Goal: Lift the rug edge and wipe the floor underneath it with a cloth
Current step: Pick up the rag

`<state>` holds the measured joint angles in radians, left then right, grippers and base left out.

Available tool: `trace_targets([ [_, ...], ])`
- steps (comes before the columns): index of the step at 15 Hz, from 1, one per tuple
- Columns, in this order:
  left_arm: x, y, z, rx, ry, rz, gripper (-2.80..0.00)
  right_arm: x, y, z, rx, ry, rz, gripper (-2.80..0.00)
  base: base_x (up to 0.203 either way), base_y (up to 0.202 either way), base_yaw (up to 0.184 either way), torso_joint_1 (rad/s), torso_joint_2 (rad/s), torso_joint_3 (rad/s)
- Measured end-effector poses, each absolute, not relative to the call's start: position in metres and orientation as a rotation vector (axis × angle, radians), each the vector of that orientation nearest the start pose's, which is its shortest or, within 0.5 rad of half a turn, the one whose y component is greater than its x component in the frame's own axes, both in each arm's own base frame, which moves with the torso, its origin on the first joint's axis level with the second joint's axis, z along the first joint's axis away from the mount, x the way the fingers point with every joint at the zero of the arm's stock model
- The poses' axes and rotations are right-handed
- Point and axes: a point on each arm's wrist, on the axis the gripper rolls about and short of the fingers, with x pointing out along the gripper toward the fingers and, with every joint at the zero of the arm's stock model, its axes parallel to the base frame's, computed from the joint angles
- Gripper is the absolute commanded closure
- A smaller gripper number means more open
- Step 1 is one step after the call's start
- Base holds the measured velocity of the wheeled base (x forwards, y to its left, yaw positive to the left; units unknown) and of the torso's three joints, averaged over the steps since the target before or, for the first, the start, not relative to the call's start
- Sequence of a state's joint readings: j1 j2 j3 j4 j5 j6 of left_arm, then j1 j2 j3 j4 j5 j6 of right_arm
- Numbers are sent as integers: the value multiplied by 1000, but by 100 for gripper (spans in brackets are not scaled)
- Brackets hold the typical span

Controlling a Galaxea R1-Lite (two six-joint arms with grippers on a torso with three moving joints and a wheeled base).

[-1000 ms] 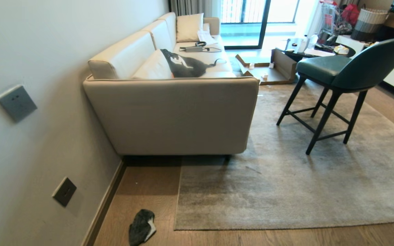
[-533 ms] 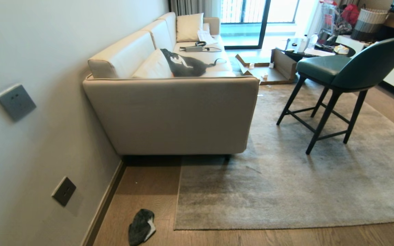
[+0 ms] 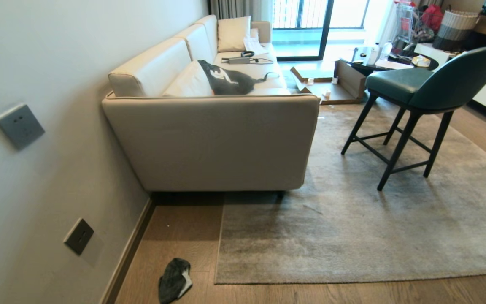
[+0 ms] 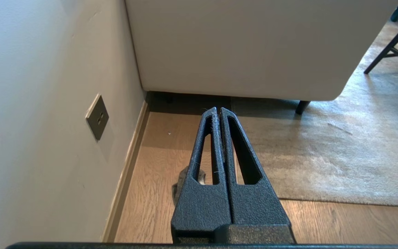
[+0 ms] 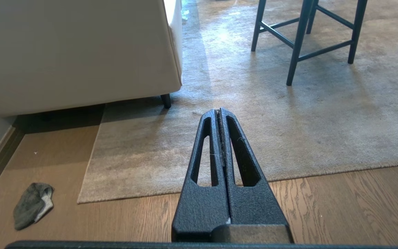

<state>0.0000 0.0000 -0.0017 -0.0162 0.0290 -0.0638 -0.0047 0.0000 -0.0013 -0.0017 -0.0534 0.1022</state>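
With nothing seen to have shifted, the small dark-grey fuzzy cloth (image 5: 33,205) is left ungrasped on the brown plank floor (image 5: 340,207), apparently beneath the clenched left gripper (image 4: 218,111), while the flat grey-beige rug edge (image 5: 123,196) is faced by the clenched right gripper (image 5: 218,111).

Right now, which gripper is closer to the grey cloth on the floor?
Left. The left gripper hangs shut right above the cloth, which peeks out beneath it. The right gripper, also shut, hangs over the rug edge, with the cloth off to its side.
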Motion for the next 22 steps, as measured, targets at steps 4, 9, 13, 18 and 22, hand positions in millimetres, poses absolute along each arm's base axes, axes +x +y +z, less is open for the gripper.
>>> trace_targets([
  [4,-23,1,78,-65,-19,28,0,-23,-1,76,103,-6,-58,0,0,0,0,0,0,0],
  [9,-23,1,78,-66,-19,28,0,-23,-1,76,102,-6,-58,0,0,0,0,0,0,0],
  [13,-23,1,78,-66,-19,28,0,-23,-1,76,102,-6,-58,0,0,0,0,0,0,0],
  [18,-23,1,78,-67,-19,28,0,-23,-1,76,102,-6,-58,0,0,0,0,0,0,0],
  [22,-23,1,78,-66,-19,28,0,-23,-1,76,102,-7,-58,0,0,0,0,0,0,0],
])
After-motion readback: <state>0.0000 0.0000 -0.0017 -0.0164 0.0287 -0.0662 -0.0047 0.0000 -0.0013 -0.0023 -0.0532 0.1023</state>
